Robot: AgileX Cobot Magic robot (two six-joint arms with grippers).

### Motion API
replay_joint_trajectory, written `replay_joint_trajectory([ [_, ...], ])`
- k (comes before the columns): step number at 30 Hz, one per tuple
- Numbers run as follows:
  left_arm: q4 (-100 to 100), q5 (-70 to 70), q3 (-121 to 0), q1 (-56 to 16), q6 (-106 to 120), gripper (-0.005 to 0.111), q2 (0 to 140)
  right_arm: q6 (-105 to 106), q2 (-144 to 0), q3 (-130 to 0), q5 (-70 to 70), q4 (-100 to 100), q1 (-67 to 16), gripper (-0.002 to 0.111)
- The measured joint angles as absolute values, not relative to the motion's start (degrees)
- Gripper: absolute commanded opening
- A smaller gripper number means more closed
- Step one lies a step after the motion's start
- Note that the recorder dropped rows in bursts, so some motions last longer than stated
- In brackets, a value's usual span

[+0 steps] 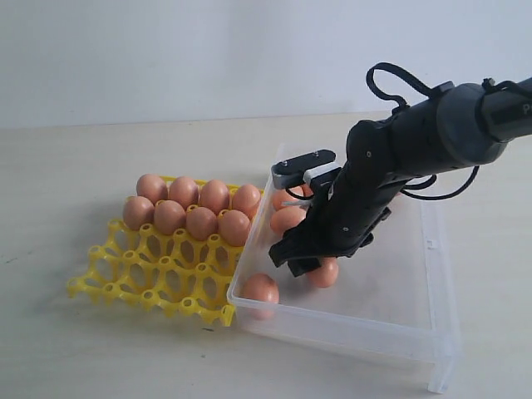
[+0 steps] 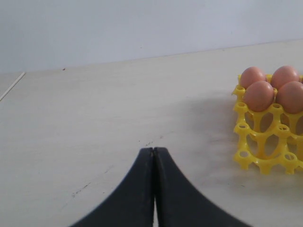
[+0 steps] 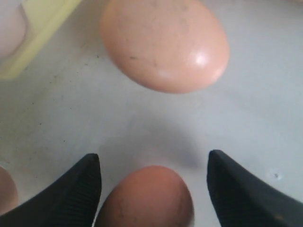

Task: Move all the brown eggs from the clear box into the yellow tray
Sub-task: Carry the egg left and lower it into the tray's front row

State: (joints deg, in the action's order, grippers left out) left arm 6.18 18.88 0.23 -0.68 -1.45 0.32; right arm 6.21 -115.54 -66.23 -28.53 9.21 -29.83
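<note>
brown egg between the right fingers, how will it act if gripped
The brown egg looks smooth and rounded, so it may slip between the open fingers. Lying loose on the clear box floor, it would probably roll if nudged. Likely fragile; squeeze gently.

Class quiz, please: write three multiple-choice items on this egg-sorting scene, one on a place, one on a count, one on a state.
1. Where is the right gripper? A over the yellow tray; B in the clear box, over a brown egg; C raised high above both.
2. How many brown eggs sit in the yellow tray? A four; B twelve; C eight.
3. How do the left gripper's jaws stand? A shut, empty; B wide open; C shut on an egg.
Answers: B, its wrist view shows box floor and an egg between open jaws; C, two rows of four; A, they meet with nothing between.
</note>
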Motion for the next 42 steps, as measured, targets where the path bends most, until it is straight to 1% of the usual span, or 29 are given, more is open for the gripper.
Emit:
replay_joint_trajectory([
  [1, 6.18, 18.88, 0.23, -0.68, -1.45, 0.0, 0.32, 6.21, -115.69, -66.22, -28.13, 9.46, -29.83, 0.047],
  [2, 6.18, 18.88, 0.23, -0.68, -1.45, 0.0, 0.32, 6.21, -115.69, -66.22, -27.81, 9.46, -29.83, 0.033],
  [3, 6.18, 18.88, 0.23, -0.68, -1.45, 0.0, 0.32, 6.21, -115.84, -66.22, -27.36, 9.46, -29.83, 0.014],
  [4, 6.18, 18.88, 0.23, -0.68, -1.45, 0.0, 0.32, 6.18, -115.98, -66.22, -27.22, 9.46, -29.83, 0.0],
  [13, 6.18, 18.88, 0.23, -0.68, -1.45, 0.0, 0.32, 7.08, -114.83, -66.09, -26.35, 9.75, -29.83, 0.0],
  [25, 6.18, 18.88, 0.23, -0.68, -1.45, 0.0, 0.32, 7.08, -106.59, -65.45, -20.83, 10.99, -30.07, 0.0],
  [33, 6.18, 18.88, 0.23, -0.68, -1.45, 0.0, 0.32, 7.08, -102.52, -63.25, -9.53, 13.77, -35.96, 0.0],
  [42, 6.18, 18.88, 0.23, -0.68, -1.45, 0.0, 0.32, 7.08, -105.32, -62.88, 7.99, 14.57, -45.38, 0.0],
])
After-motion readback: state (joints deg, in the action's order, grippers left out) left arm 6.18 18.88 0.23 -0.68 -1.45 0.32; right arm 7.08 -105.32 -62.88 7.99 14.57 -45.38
